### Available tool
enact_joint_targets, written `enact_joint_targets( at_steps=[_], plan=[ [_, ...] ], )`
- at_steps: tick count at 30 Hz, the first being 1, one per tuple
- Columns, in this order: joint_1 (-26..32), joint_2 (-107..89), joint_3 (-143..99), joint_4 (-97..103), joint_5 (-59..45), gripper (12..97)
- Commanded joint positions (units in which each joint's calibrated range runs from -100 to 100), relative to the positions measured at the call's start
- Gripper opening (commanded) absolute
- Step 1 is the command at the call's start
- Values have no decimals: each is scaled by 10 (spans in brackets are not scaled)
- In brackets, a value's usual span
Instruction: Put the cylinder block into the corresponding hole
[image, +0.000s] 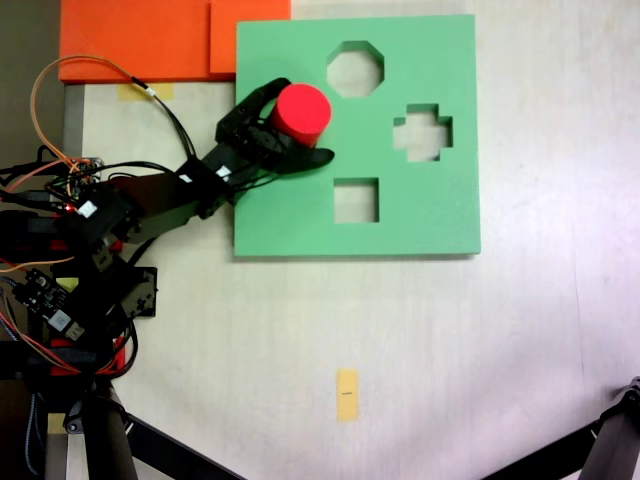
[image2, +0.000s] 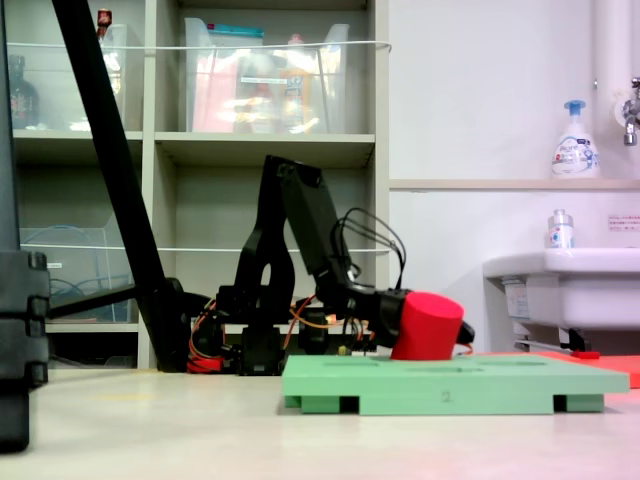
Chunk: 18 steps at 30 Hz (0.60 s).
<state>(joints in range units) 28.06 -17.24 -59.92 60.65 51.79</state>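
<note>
Both fixed views show the black gripper (image: 308, 122) part open around the cylinder block (image: 303, 110), a short bright-red foam cylinder. Seen from above, one jaw curves round the block's upper left edge and the other runs along its lower side, its tip poking out just past the block toward the right, so the block sits squarely between the two. The block is over the left part of the green foam board (image: 440, 220), left of the octagonal cut-out (image: 355, 68) and above the square cut-out (image: 356, 200); a cross-shaped cut-out (image: 422, 132) lies farther right. The round hole itself cannot be seen, as the block and jaws cover that spot. From the low side camera, the cylinder block (image2: 428, 326) leans, its flat top tipped toward the right, its lower edge touching or just above the board's top face (image2: 500, 372); which of these, I cannot tell
</note>
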Motion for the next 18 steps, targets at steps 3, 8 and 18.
enact_joint_targets(
  at_steps=[3, 8, 18],
  plan=[
    [3, 12, 57, 13, 0, 710],
    [2, 17, 64, 34, 1, 579],
    [9, -18, 3, 35, 0, 321]
  ],
)
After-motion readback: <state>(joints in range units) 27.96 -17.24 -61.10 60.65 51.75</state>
